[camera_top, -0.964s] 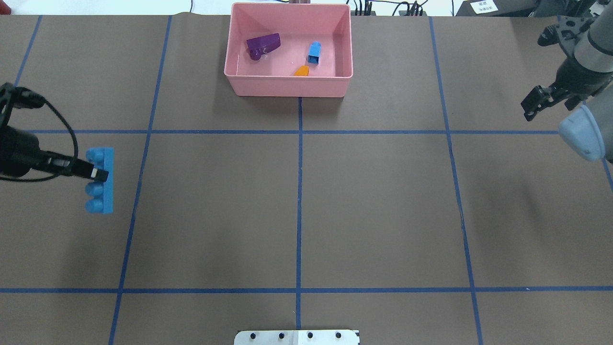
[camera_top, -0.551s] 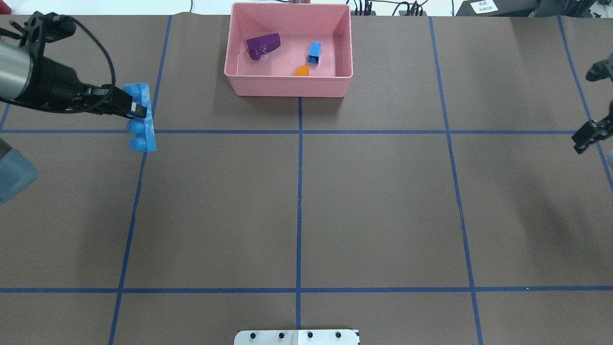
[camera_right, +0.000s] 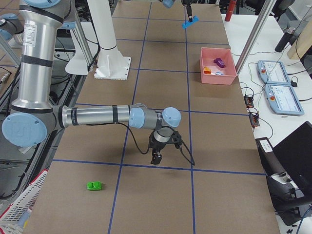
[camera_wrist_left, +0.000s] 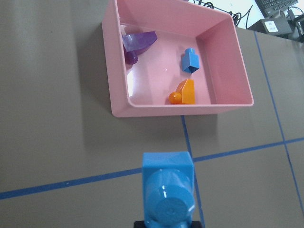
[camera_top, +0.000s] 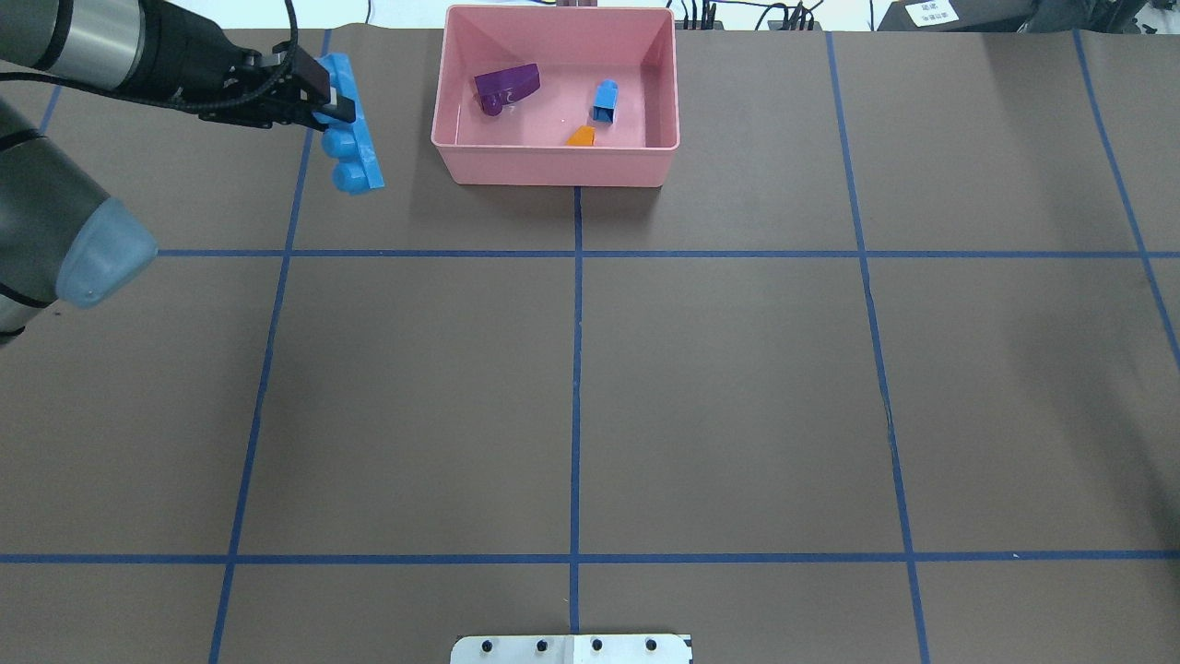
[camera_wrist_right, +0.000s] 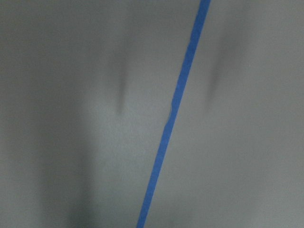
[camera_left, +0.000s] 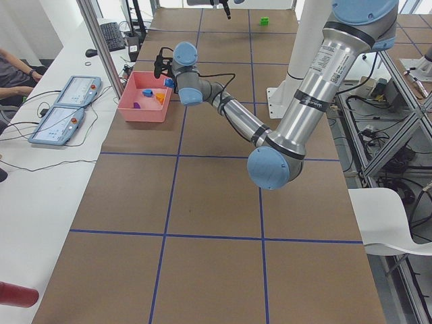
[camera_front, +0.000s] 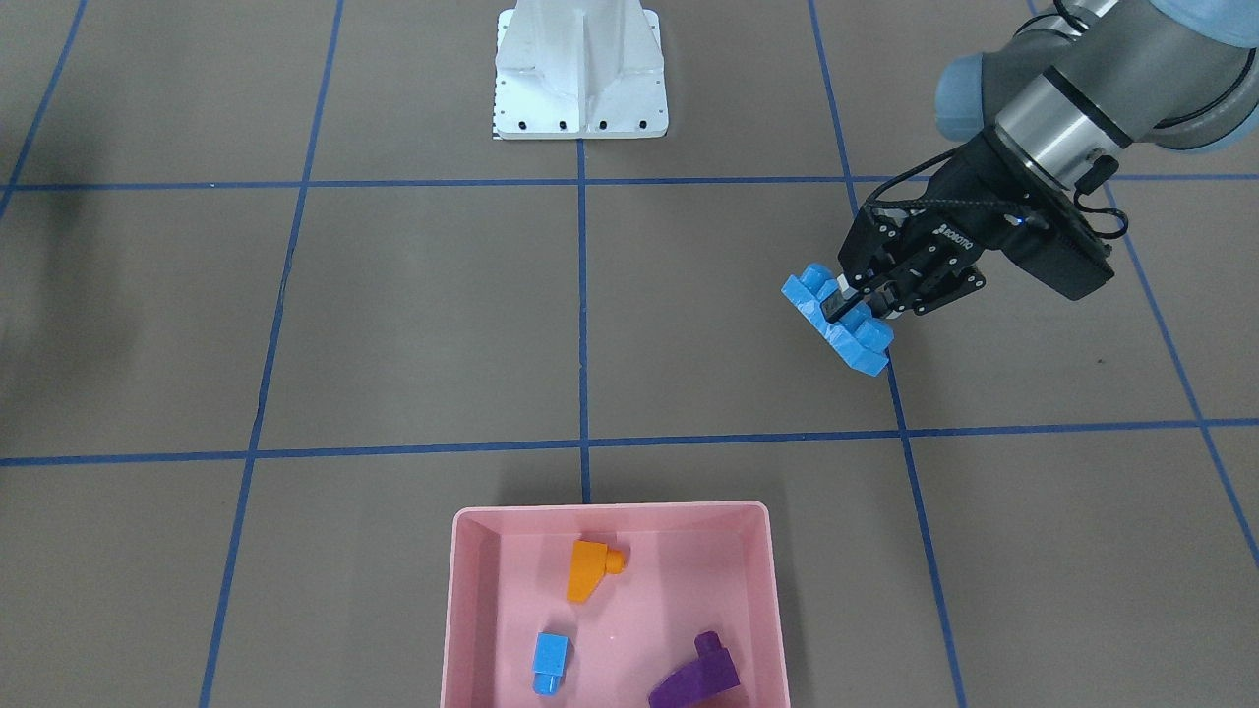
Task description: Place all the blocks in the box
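The box (camera_top: 553, 171) stands just right of the left pincer (camera_top: 332, 100), with a strip of bare table (camera_top: 406, 212) between them. Beyond that wall, inside the box, lie the purple brick (camera_top: 507, 86), cube (camera_top: 605, 100) and orange brick (camera_top: 581, 137), with open floor among them. The left arm reaches forward, wrist tilted steeply down, fingers clamped on the bar (camera_top: 355, 152), held off the table. The green brick (camera_right: 93, 185) lies near the right pincer (camera_right: 156, 157); whether that one is apart or together, I cannot tell.
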Motion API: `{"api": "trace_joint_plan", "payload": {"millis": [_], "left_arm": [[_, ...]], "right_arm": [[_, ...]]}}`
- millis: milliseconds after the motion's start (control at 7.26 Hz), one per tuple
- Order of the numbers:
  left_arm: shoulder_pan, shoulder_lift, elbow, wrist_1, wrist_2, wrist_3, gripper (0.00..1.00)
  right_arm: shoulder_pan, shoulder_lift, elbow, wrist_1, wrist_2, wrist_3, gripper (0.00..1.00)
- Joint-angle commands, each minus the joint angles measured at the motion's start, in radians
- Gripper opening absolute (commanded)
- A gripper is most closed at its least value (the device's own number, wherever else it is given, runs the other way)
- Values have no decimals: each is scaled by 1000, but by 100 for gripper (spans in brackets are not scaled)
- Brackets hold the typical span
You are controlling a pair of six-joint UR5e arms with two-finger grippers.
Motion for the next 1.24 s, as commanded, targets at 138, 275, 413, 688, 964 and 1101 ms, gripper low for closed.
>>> {"api": "trace_joint_plan", "payload": {"millis": [138,275,413,688,964,1101], "left_arm": [[1,-82,35,-1,55,-46,0],[3,-129,59,7,82,-52,0],[4,-204,138,2,141,-75,0],[26,-301,248,-4,212,-82,0],[46,-306,250,-5,220,-79,0],[55,-307,248,-7,240,-77,0]], "right_arm": [[3,-167,-10,68,22,-34,99],[0,-207,-54,145,19,-39,99],[-8,-228,-88,159,25,-58,99],[-16,-293,-98,161,28,-106,99],[-19,-327,-102,161,45,-109,99],[-25,-329,-123,161,46,-109,99]]}}
